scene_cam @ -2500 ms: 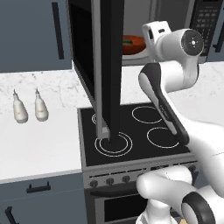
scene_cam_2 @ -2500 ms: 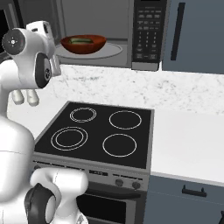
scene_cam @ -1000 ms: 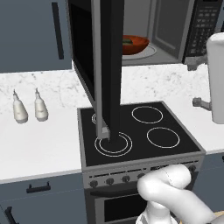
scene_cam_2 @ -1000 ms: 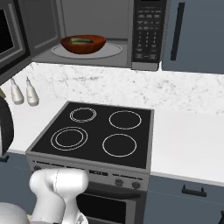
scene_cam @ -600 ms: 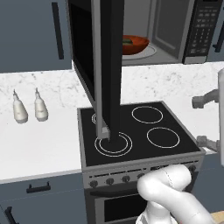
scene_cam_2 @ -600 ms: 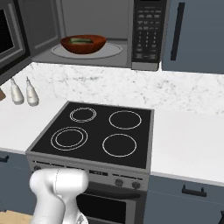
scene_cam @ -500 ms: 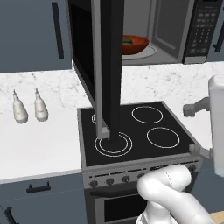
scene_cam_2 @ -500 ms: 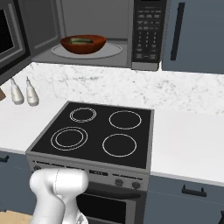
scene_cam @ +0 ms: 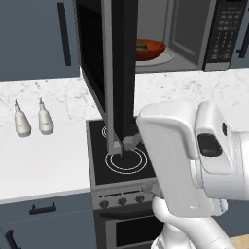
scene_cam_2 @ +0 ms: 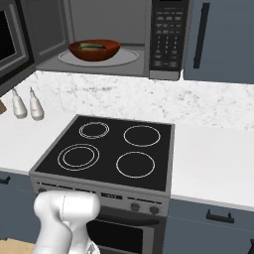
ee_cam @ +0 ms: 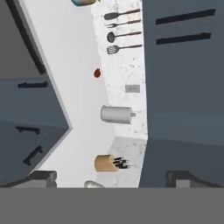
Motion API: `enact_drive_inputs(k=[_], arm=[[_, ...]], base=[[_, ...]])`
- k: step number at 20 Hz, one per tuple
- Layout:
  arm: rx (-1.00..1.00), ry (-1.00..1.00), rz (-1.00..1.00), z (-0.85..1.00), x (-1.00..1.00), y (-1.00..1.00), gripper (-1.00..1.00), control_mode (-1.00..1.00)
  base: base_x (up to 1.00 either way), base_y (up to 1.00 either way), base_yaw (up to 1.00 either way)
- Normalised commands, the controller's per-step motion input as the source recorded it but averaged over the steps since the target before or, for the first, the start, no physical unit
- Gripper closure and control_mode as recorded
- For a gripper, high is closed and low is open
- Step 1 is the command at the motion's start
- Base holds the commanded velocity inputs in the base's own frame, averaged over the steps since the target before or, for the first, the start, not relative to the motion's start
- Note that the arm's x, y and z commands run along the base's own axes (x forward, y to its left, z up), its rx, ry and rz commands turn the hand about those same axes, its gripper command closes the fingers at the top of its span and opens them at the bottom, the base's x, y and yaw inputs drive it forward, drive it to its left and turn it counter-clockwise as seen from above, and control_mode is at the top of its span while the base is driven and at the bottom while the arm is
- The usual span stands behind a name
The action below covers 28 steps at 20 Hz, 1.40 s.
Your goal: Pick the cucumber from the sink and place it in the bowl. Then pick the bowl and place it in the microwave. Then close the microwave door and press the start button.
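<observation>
The microwave hangs above the stove with its door swung wide open, edge-on in the left base view; the door also shows at the left edge of the right base view. Inside sits a red-brown bowl on the turntable, with the dark green cucumber lying in it. The bowl shows behind the door edge too. The keypad panel is on the microwave's right. My gripper is open and empty, far from the microwave, facing a side counter. The sink is out of view.
A black four-ring stove lies below the microwave. Two shakers stand on the marble counter to its left. My white arm looms close in the left base view. The hand view has a knife block, a white canister and hanging utensils.
My arm has swung from the right edge of the left base view in towards the camera and now looms large there. Bowl, cucumber and microwave door have not moved.
</observation>
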Motion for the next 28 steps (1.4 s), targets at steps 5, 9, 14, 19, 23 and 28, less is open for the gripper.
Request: enact_drive_inputs(k=[5, 9, 14, 19, 23, 28], arm=[[-0.04, 0.0, -0.31, -0.02, 0.54, 0.84, -1.0, -1.0], [-0.08, 0.0, -0.47, -0.01, 0.96, 0.33, -1.0, -1.0], [-0.07, -0.02, -0.47, 0.0, 0.88, -0.01, -1.0, -1.0], [-0.06, -0.12, -0.48, 0.0, 0.21, -0.26, -1.0, -1.0], [-0.01, -0.23, -0.44, 0.27, -0.16, -0.65, -1.0, -1.0], [0.0, -0.19, -0.4, 0.34, -0.07, -0.8, -1.0, -1.0]], base=[[0.0, 0.0, 0.0], [0.0, 0.0, 0.0], [0.0, 0.0, 0.0], [0.0, 0.0, 0.0], [0.0, 0.0, 0.0], [0.0, 0.0, 0.0]])
